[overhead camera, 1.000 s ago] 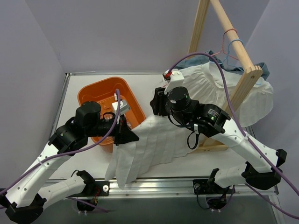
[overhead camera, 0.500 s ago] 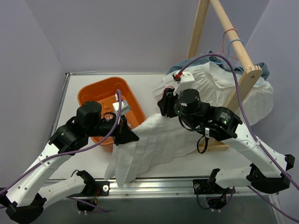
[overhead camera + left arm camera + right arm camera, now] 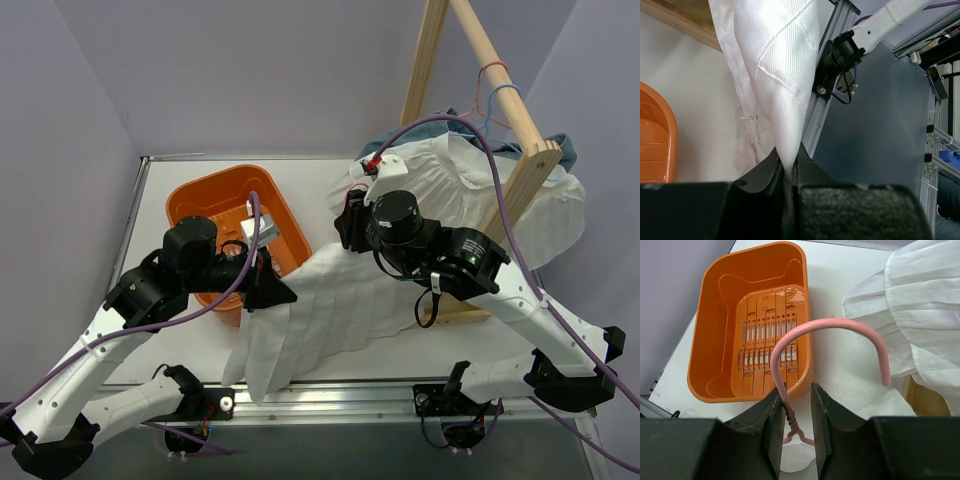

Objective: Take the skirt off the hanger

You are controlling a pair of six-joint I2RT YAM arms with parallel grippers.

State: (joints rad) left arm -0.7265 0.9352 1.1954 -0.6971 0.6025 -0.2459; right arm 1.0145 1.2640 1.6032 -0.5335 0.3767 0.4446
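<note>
Right jaws narrower, loose round hanger (image 3: 832, 323); left jaws tight on pleated white skirt (image 3: 322, 310).

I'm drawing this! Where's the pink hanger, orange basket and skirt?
pink hanger (image 3: 832, 321): right wrist view, hook's top.
orange basket (image 3: 715, 325): right wrist view, left wall.
skirt (image 3: 775, 75): left wrist view, hanging cloth.

place: robot lab | cue: lavender booth walls (image 3: 250, 80), aluminium rail (image 3: 350, 398)
</note>
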